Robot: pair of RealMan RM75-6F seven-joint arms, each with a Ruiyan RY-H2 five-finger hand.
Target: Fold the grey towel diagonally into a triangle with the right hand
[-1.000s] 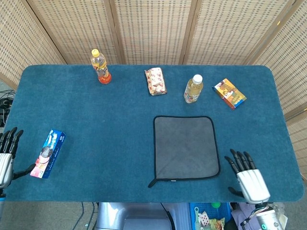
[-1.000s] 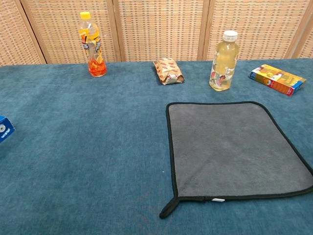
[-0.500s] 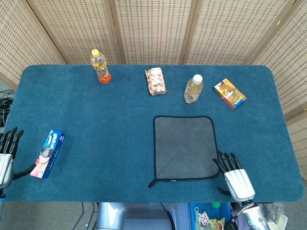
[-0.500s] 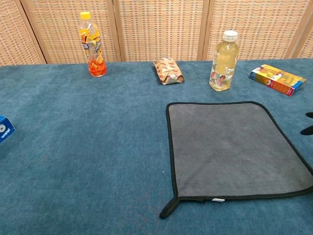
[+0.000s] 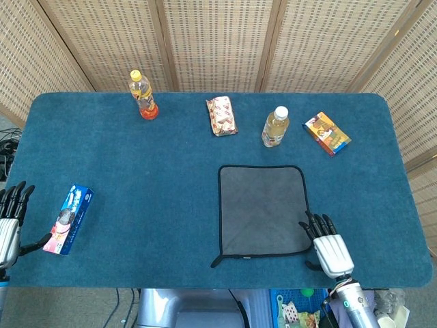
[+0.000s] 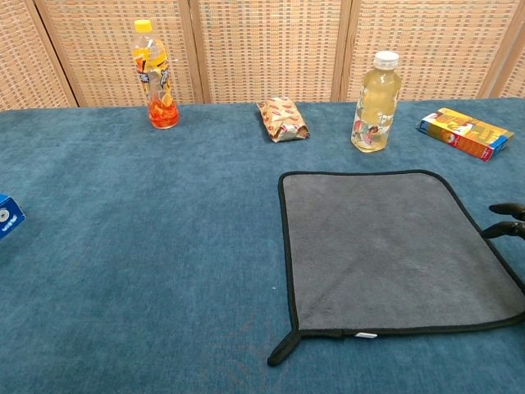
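Observation:
The grey towel with a black hem lies flat and unfolded on the blue table, right of centre; the chest view shows the towel with a small loop at its near left corner. My right hand is down at the towel's near right corner, fingers spread, holding nothing. Only its fingertips show at the right edge of the chest view. My left hand hovers open at the table's far left edge, beside a blue snack box.
Along the far side stand an orange drink bottle, a wrapped snack, a yellow drink bottle and a yellow-blue box. Woven screens close off the back. The table edge runs just behind my right hand.
My right hand has moved left and forward, from off the towel's right side to its near right corner. The towel and my left hand have not moved.

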